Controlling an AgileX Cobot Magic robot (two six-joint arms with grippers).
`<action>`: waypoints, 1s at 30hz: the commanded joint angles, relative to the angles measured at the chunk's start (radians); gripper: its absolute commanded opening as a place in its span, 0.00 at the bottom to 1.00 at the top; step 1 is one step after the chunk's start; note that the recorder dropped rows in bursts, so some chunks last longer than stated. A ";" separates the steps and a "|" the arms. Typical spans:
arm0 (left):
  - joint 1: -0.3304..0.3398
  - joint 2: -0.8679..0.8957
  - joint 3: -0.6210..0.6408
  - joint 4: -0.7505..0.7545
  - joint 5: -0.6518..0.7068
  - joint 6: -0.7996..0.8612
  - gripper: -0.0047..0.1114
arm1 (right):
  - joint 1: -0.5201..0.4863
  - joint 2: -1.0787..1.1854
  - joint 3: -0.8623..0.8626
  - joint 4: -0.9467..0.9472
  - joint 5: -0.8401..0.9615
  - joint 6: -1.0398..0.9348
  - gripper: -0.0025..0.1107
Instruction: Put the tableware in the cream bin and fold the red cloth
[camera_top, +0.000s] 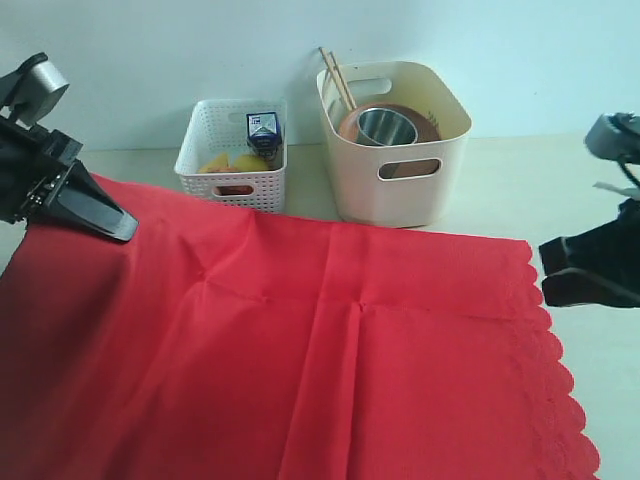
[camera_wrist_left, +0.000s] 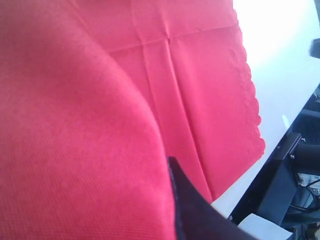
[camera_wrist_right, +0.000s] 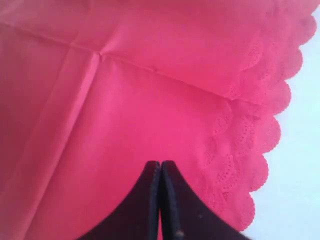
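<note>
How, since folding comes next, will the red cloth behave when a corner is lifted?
Probably floppy: the red cloth bulges softly beside the left end effector instead of holding flat. Likely light, since it looks thin and shows sharp crease lines. It may drag across the smooth table rather than stay put when one edge rises.

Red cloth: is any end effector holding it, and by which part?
The left end effector apparently pinches the red cloth at its far left corner; the right end effector is shut, apparently empty.

Closed tool (camera_wrist_right: 160, 166) over the scalloped red cloth (camera_wrist_right: 125, 100).
</note>
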 joint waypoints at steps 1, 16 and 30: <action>-0.029 -0.042 0.002 -0.044 0.001 -0.004 0.04 | 0.105 0.105 -0.025 -0.096 -0.158 0.090 0.02; -0.036 -0.058 0.000 -0.111 0.001 -0.004 0.04 | 0.155 0.495 -0.094 -0.306 -0.377 0.321 0.02; -0.271 -0.058 0.000 -0.267 -0.093 -0.008 0.04 | 0.155 0.590 -0.094 -0.310 -0.434 0.315 0.02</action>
